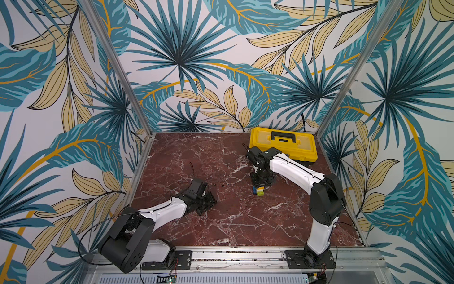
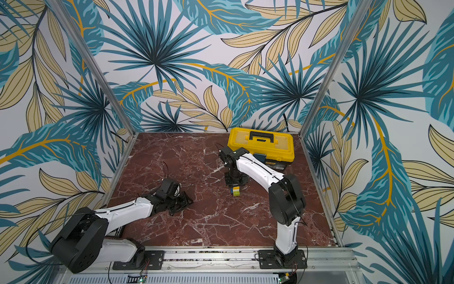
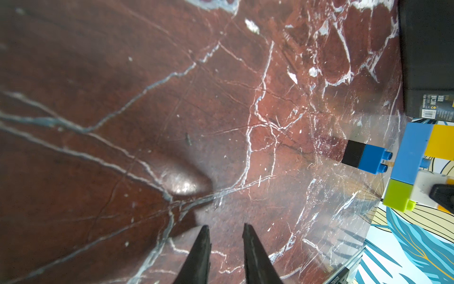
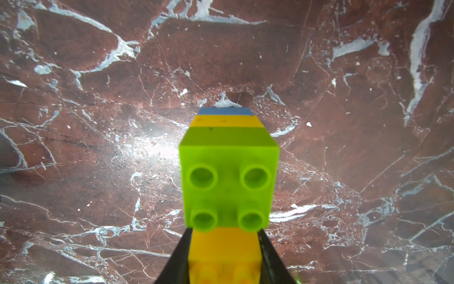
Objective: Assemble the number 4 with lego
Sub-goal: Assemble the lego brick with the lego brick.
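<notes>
Right gripper point(image 4: 224, 231) is clamped tight on an orange-yellow brick point(image 4: 224, 248), and that brick belongs to the upper part of the number 4 point(image 1: 259, 191). The figure hangs under the gripper, over the middle of the marble table point(image 1: 186, 157) and in front of the yellow toolbox point(image 1: 282, 145).

From the left wrist camera the build reads well. There's the long blue crossbar point(image 3: 410, 152), with a lime green brick point(image 3: 398, 198), a white brick point(image 3: 426, 190) and more orange-yellow stacked beyond it, all joined up. Right beside it is the foot, a black brick point(image 3: 353, 153) standing on the table with a short blue brick point(image 3: 373, 158) pressed onto it.

Here's the catch: the short blue brick's studs show bare, just short of the crossbar. I can't tell whether they touch, but the joint doesn't look seated. So my read is that the columns and crossbar are done, the stem is done, and one press-fit is left to marry the two.

Left gripper point(image 3: 225, 225) lies low on the table, well apart from the bricks. Its jaws are slightly parted with nothing between them. If the foot skids under the push, that idle arm may be needed to steady it.
</notes>
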{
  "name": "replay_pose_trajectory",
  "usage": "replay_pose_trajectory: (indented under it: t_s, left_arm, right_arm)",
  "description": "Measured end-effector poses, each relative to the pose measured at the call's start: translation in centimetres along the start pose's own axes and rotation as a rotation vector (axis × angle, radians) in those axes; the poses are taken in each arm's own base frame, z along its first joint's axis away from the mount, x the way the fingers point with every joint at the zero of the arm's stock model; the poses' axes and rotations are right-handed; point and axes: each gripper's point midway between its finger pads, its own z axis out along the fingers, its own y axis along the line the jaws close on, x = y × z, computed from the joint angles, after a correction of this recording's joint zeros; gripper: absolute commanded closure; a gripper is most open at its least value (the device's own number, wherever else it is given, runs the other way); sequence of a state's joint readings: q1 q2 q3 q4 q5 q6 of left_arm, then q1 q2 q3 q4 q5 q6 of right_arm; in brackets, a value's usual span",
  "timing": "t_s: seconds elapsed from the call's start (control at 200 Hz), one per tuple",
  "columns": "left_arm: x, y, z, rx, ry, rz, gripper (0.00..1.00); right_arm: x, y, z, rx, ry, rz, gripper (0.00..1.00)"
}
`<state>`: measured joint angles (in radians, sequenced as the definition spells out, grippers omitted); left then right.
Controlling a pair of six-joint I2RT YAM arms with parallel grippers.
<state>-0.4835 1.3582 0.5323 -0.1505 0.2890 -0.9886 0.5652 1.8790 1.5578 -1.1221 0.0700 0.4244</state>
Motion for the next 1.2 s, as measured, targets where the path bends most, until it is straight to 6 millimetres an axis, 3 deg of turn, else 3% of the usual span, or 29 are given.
replay_pose_trajectory:
  t_s: [1.197]
  left_arm:
    - [0.2, 0.3, 0.3, -0.009, 0.011, -0.004, 0.74]
  right_arm:
    - [-1.4, 0.4, 1.3, -0.02, -0.051, 0.016, 0.76]
